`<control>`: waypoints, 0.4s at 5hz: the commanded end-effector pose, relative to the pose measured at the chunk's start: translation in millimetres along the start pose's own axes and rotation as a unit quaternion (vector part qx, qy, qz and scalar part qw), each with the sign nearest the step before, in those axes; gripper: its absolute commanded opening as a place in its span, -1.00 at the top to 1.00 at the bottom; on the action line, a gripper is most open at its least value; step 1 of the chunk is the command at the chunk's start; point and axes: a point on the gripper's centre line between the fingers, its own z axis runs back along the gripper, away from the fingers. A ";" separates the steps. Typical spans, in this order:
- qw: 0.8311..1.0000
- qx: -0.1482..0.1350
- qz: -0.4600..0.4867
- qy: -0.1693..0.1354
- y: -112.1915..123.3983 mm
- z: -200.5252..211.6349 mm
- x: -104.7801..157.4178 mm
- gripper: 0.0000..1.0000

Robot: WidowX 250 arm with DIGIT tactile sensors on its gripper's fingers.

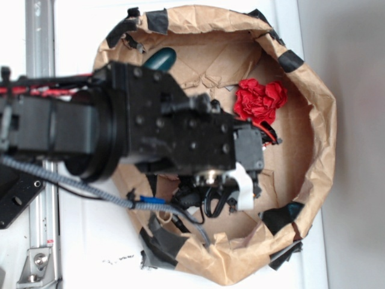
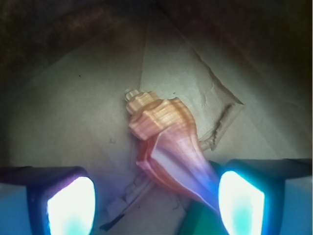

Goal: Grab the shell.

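While the gripper (image 2: 156,200) hangs with its jaws spread wide and nothing between them touched, the shell (image 2: 164,142) lies on the brown paper (image 2: 88,112) just ahead, its narrow end running toward five o'clock beside the right finger (image 2: 242,200). A red wad (image 1: 260,100) sits at two o'clock in the paper basin (image 1: 322,138).

A brown paper enclosure (image 1: 319,120) with crumpled, rolled walls sits on a white surface (image 1: 78,36), its rim patched at intervals with black tape (image 1: 157,20). Inside, a red ruffled wad (image 1: 258,100) lies on the paper floor near the right wall, and a dark teal rounded object (image 1: 160,59) rests at the upper left, well apart from it. A green corner (image 2: 198,220) shows at the bottom edge of the wrist view, and a grey metal rail (image 1: 40,36) runs along the left side of the surface.
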 end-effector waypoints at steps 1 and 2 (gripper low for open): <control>0.999 0.040 0.002 -0.009 -0.8 -15.4 37.7 -1.00; 0.998 0.051 0.041 0.002 -2.1 -25.8 41.3 1.00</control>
